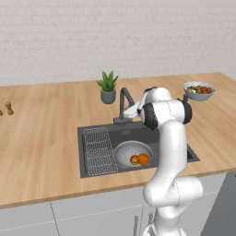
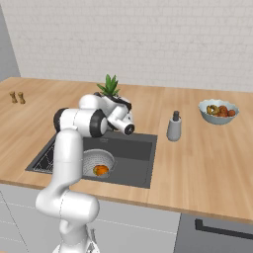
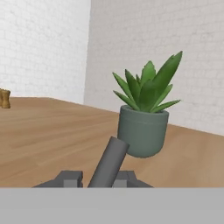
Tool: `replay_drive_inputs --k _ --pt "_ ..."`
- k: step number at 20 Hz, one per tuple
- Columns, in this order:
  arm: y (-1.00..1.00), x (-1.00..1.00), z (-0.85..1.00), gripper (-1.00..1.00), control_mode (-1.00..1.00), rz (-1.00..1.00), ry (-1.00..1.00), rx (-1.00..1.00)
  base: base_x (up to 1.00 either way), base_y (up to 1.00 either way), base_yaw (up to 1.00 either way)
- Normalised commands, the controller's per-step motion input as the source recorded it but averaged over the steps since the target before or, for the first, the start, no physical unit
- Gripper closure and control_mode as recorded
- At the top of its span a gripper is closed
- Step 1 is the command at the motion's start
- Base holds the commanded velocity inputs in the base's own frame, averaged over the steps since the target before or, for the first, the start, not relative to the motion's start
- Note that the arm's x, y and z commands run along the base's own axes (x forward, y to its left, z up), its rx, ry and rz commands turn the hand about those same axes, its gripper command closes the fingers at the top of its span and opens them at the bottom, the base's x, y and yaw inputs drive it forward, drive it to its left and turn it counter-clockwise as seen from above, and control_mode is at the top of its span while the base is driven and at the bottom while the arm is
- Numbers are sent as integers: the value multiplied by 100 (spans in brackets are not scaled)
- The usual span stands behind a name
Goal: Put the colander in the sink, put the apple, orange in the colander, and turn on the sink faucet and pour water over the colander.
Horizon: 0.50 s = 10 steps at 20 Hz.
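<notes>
The colander is seated inside the sink, on the basin floor, just beside the wire grid rack that occupies the end of the sink nearest the two small brown figures. Within the colander the apple and the orange are lodged side by side, touching; in the right base view the orange is visible past the arm.

The sink faucet stands at the sink's rear rim, between the basin and the potted plant. In the hand view a dark grey bar of the faucet is seen rising between the two finger tips of the gripper, and the jaws are drawn in against it on either side; the gripper is recorded as closed upon the sink faucet.

The potted plant is placed on the wooden counter just behind the sink. A grey soap dispenser stands on the counter just beside the sink's far end. A pale bowl of mixed fruit is set well apart from the sink, beyond the dispenser.
</notes>
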Motion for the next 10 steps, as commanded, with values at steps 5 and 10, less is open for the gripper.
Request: replay_drive_inputs --k 5,10 --pt "-76 0 -5 100 -100 0 4 3 0 0 0" --pt "-77 0 -9 100 -100 0 7 0 0 0 0"
